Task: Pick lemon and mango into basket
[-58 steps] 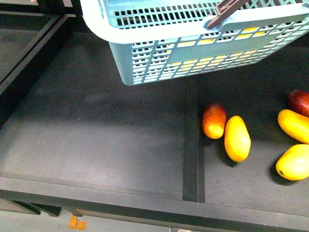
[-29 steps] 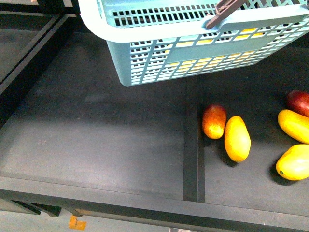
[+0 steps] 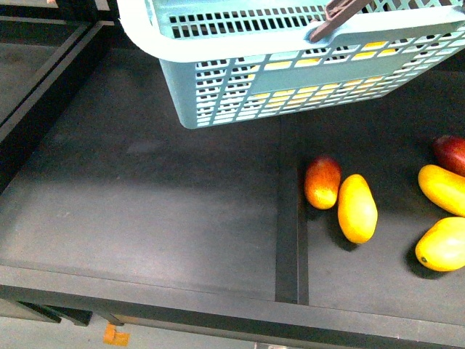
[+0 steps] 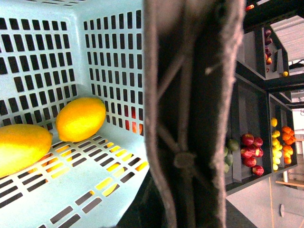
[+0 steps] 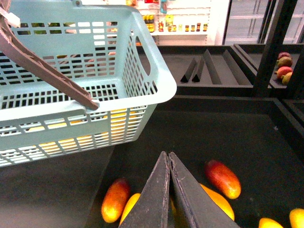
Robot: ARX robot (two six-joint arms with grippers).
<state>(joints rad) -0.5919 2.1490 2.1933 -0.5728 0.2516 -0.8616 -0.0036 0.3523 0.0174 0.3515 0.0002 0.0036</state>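
Plump yellow lemon [image 4: 80, 118] and elongated yellow-orange mango [image 4: 21, 147] lie side by side inside the raised aqua lattice basket [image 3: 218, 91] (right gripper [image 5: 169, 164] jaws together below it; left jaws' state indeterminable).

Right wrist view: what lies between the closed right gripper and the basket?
Nothing. In the right wrist view, only bare dark shelf floor separates the right gripper from the basket. The loose mangoes lie beside and beneath the fingers, not in that gap.

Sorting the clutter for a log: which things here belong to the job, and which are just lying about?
Job:
basket
lemon, in the basket
mango, in the basket

Lying about:
red-and-orange mango on the shelf
yellow mangoes beside it
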